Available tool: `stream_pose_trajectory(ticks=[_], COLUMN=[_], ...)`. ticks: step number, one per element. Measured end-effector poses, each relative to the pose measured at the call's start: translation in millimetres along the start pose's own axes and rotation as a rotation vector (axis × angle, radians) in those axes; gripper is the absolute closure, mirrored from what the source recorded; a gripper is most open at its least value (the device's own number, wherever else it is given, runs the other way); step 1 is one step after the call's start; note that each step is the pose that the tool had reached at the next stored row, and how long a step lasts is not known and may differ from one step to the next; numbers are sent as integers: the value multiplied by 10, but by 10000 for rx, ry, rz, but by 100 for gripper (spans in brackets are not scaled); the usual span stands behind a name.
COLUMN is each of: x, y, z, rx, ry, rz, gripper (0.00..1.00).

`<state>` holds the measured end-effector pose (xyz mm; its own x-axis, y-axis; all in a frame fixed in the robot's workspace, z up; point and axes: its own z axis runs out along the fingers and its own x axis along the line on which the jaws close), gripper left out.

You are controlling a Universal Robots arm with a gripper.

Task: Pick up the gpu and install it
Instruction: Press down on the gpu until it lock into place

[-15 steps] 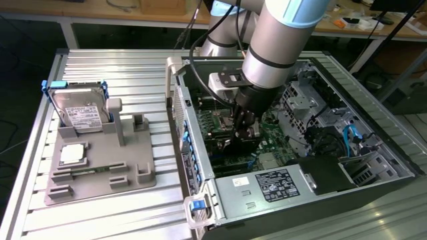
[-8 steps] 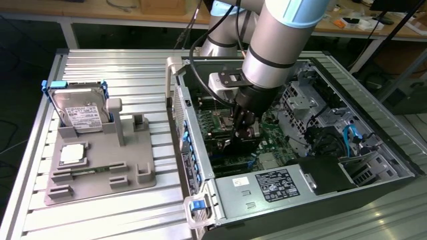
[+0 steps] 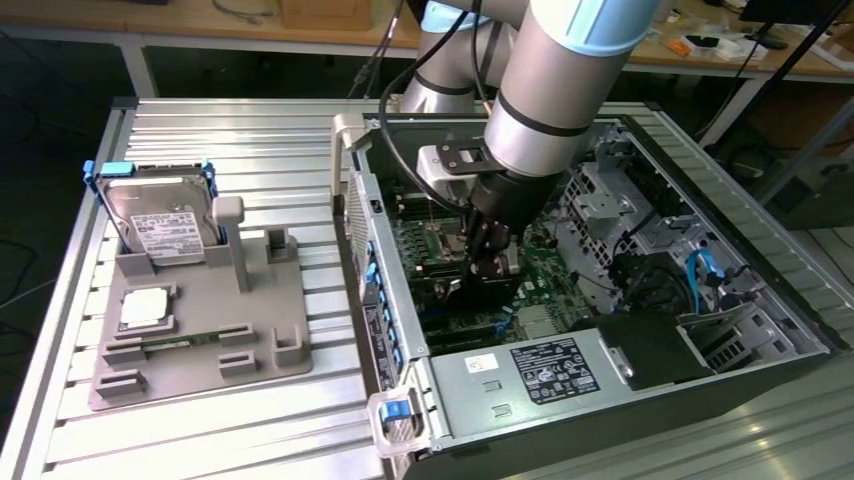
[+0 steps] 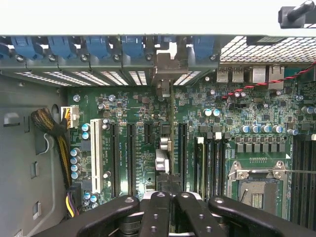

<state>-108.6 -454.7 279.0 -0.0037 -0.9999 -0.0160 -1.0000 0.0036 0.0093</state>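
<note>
The gripper (image 3: 489, 268) is down inside the open computer case (image 3: 380, 250), its fingers (image 4: 157, 213) drawn in tight on the gpu (image 4: 163, 160) — the jaws nearly together, with only the thin card between them. The gpu stands on edge over the green motherboard (image 4: 143, 148). From the wrist view it is seen edge-on, running from the fingers toward the case's rear wall, where its silvery bracket (image 4: 167, 66) meets the row of slot openings by the blue clips (image 4: 74, 47). It lies in line with the black expansion slots (image 4: 131, 153); whether its edge is seated in one cannot be told. To one side of it are a white slot (image 4: 96, 155) and a bundle of yellow and black cables (image 4: 52, 128), to the other the memory slots (image 4: 210, 163) and the CPU socket (image 4: 256, 190) — none touching the card. In the exterior view the power supply (image 3: 534, 372) sits near the gripper. Well apart on the exterior view's left, a grey fixture (image 3: 200, 360) holds the hard drive (image 3: 154, 225) upright and a small square chip (image 3: 144, 308) lying flat.
</note>
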Motion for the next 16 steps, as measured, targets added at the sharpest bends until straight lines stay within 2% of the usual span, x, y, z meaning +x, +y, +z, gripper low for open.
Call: stream_pose_trajectory(ticks=[3,7,11,14,16], x=[0,0,1,1,2], y=[22,130,211,332,380], z=[0,1,2,3,3], rx=[3,83,117,161,176], ry=[1,-1,0,0,0], rz=[0,-2,-2,-2,-3], gripper=[89,89,89,89,89])
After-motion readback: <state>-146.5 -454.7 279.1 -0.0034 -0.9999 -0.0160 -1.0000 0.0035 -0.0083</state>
